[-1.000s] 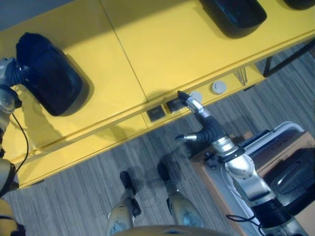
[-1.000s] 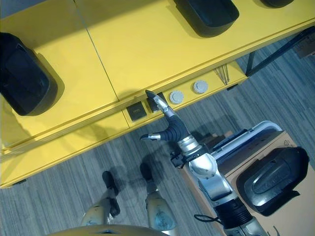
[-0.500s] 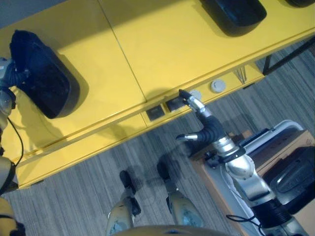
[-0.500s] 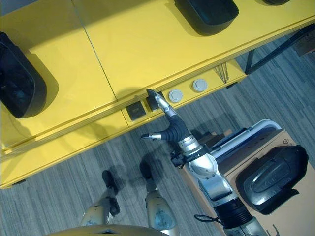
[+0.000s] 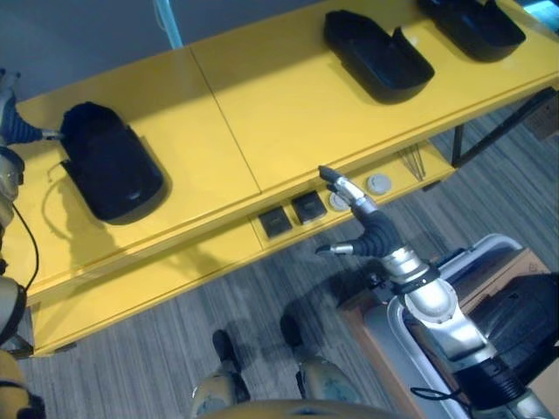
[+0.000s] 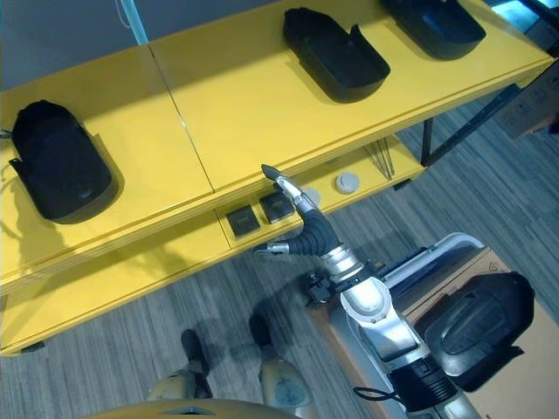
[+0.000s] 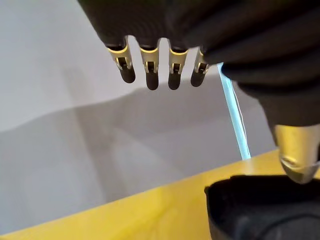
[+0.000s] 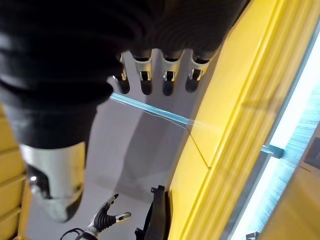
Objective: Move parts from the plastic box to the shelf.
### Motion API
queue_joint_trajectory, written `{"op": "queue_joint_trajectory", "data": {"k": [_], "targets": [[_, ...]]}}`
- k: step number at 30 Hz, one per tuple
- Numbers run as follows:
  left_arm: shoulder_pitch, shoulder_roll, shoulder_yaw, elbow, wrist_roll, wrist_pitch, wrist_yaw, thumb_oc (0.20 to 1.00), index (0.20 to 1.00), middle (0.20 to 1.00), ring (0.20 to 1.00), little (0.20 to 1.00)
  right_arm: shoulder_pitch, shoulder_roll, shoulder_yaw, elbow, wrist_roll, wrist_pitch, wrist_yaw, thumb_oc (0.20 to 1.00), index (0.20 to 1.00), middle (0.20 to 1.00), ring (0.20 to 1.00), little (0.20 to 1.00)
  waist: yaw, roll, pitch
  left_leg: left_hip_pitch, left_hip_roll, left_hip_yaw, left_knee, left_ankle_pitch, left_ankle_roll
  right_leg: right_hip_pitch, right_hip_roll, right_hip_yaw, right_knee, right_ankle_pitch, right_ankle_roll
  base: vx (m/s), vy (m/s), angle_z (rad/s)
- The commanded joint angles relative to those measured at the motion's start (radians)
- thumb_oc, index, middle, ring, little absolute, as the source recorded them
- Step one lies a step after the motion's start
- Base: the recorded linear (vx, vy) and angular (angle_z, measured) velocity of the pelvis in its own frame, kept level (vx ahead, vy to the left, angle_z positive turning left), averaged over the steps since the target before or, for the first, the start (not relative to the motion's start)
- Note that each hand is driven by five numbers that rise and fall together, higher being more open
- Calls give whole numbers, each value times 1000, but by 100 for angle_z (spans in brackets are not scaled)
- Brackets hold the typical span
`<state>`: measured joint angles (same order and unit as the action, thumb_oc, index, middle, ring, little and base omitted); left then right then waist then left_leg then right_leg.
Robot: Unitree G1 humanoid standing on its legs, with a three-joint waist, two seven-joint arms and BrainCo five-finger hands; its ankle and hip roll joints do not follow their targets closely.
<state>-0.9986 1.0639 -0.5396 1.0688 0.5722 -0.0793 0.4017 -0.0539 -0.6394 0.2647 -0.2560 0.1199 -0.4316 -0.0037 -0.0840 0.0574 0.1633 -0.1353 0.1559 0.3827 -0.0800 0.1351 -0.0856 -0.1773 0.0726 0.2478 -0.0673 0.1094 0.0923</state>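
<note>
A black part (image 6: 59, 170) lies on the yellow shelf (image 6: 236, 96); the left hand (image 7: 160, 65) beside it and the right hand (image 6: 301, 229) before the shelf's edge are straight-fingered, empty.

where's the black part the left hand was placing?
In the eye views the black part lies on the yellow shelf, at its left end, just right of the left hand; two more black parts sit further right.

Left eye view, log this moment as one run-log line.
left hand: open, beside black part on yellow shelf | right hand: open, empty, at shelf edge | another part in box
</note>
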Motion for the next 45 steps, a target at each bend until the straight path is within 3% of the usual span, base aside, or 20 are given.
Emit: {"op": "queue_joint_trajectory", "data": {"k": [1,4,6,8,11,12,16,17,18,22,27,36,45], "targets": [[-5,-12,94,-86,-75,5,117,1000,1000,1000,1000,1000,-17,-11,7,-30,24,-61,-5,1000,1000,1000,1000,1000,41,-2,-100,116,-26,-8,75,-210,-41,44,-38,-82,129,-235,137,24,-43,13],[120,-52,233,-376,-171,-56,155,1000,1000,1000,1000,1000,-82,-30,31,12,-25,-26,-28,1000,1000,1000,1000,1000,74,-19,-114,137,-37,-28,78,-222,-38,76,-49,-101,129,-246,136,20,-36,15],[290,-85,356,-581,-216,-115,147,1000,1000,1000,1000,1000,-124,-31,37,33,-51,-3,-45,1000,1000,1000,1000,1000,97,-32,-124,143,-42,-48,79,-220,-35,94,-53,-106,125,-246,128,33,-48,20],[494,-199,476,-777,-310,-197,125,1000,1000,1000,1000,1000,-164,9,36,86,-36,30,-59,1000,1000,1000,1000,1000,130,-54,-134,155,-50,-80,81,-224,-30,120,-62,-121,124,-255,117,61,-54,35],[611,-285,524,-887,-337,-239,105,1000,1000,1000,1000,1000,-179,38,27,130,-14,46,-73,1000,1000,1000,1000,1000,143,-64,-132,160,-57,-100,81,-225,-25,131,-66,-127,123,-256,109,19,-25,39],[702,-364,557,-990,-391,-278,97,1000,1000,1000,1000,1000,-199,52,19,158,-9,59,-85,1000,1000,1000,1000,1000,162,-75,-127,158,-61,-115,81,-223,-21,138,-69,-131,121,-255,104,10,-38,50],[808,-436,574,-1124,-417,-308,75,1000,1000,1000,1000,1000,-225,66,23,196,-5,71,-94,1000,1000,1000,1000,1000,194,-88,-114,146,-64,-149,81,-218,-20,138,-71,-141,119,-254,95,6,-34,40],[850,-451,581,-1160,-417,-313,65,1000,1000,1000,1000,1000,-231,66,26,210,-1,74,-93,470,470,470,470,470,200,-90,-110,140,-64,-160,81,-216,-20,138,-72,-146,117,-254,93,-7,-58,40],[881,-462,589,-1178,-421,-318,58,1000,1000,1000,1000,1000,-240,65,30,223,-1,79,-91,200,200,200,200,200,214,-95,-103,133,-64,-170,81,-213,-20,135,-73,-150,114,-253,91,-6,-59,39],[989,-492,617,-1224,-444,-320,34,1000,1000,1000,1000,1000,-241,69,42,243,-13,94,-80,200,200,200,200,200,249,-100,-83,111,-62,-206,76,-205,-24,128,-73,-169,102,-251,86,3,-58,30],[1018,-505,627,-1224,-505,-329,7,1000,1000,1000,1000,1000,-239,74,59,249,-29,110,-69,200,200,200,200,200,263,-100,-66,92,-58,-227,75,-196,-29,121,-77,-188,98,-250,81,-6,-40,27],[998,-535,607,-1219,-595,-355,6,1000,1000,1000,1000,1000,-282,109,116,324,-23,115,-69,200,200,200,200,200,276,-75,-31,38,-52,-258,59,-167,-39,71,-74,-219,93,-241,76,-26,-19,17],[948,-507,564,-1228,-605,-365,-4,1000,1000,1000,1000,1000,-412,156,179,383,-27,117,-89,200,200,200,200,200,294,-45,-13,-13,-47,-273,50,-142,-49,13,-70,-231,97,-232,75,-7,-10,1]]}}
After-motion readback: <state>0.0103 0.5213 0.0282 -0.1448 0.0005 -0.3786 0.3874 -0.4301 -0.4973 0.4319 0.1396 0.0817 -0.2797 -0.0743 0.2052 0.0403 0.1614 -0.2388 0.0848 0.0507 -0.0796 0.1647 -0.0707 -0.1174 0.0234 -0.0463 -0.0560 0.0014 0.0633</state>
